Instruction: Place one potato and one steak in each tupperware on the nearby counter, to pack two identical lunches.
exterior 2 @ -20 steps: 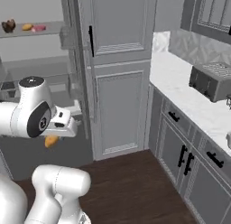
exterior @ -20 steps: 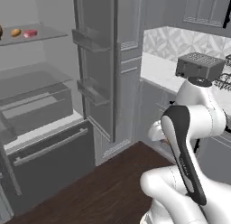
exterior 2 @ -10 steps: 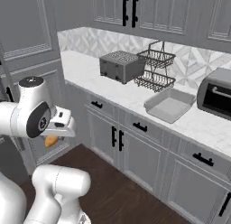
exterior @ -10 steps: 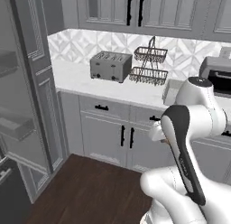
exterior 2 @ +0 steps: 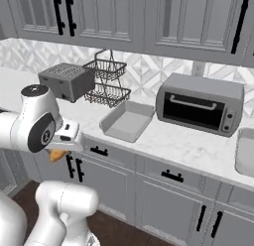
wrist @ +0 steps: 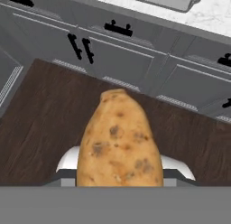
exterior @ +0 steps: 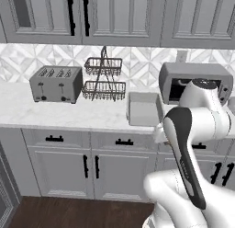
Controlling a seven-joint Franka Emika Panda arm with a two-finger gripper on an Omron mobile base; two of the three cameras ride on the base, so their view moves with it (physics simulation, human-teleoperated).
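Right base view: base has swung further; grey toaster oven point(exterior 2: 201, 104) now right of centre. Shallow grey tupperware tray point(exterior 2: 127, 121) on bench point(exterior 2: 178, 143) front edge, empty. Hand point(wrist: 120, 173) grasps speckled orange-tan potato point(wrist: 119, 144).

- From behind the arm on its left, we look forward and down over the long white marble-patterned counter point(exterior: 69, 114).
- From behind on its right, we share that counter and the shallow grey rectangular tray point(exterior 2: 127, 121).
- From the hand, we face the dark wood floor point(wrist: 40, 119) beyond the gripper, cabinets farther off.
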